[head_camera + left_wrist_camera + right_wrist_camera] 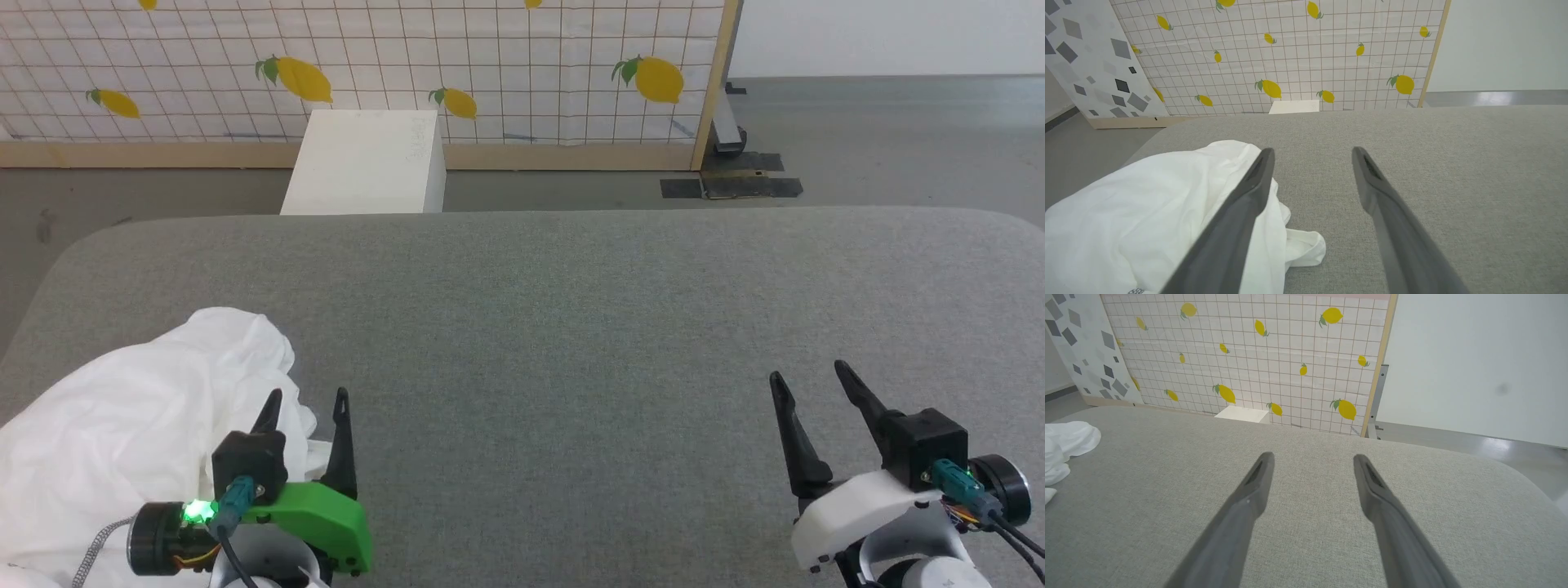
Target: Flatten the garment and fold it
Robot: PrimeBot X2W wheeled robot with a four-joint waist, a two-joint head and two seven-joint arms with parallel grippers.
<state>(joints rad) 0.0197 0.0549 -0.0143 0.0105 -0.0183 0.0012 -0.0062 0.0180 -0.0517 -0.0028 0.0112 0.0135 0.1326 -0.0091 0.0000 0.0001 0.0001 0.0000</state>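
My left claw [308, 396] stands wide, its two dark fingers spread well apart over the near left part of the grey worktop [571, 327]. The shirt [122, 408] lies in a crumpled white heap at the worktop's near left corner, not yet flattened. From the head view, the outer finger of my left claw crosses the heap's right edge, while the inner finger stands over bare grey cloth. Along my left wrist, one finger runs over the white folds and a small loose end of the shirt lies on the worktop between my fingers, close to that finger. I cannot tell whether the finger touches the fabric or sits just above it.

My right claw [808, 372] is wide as well, at the near right of the worktop and well apart from the shirt, with plain grey surface between its fingers. From my right wrist, the shirt shows as a white bunch at the far left edge.

Beyond the worktop's far edge a white box [367, 159] stands on the grey floor [898, 139], against a checked screen [490, 65] printed with yellow lemons.
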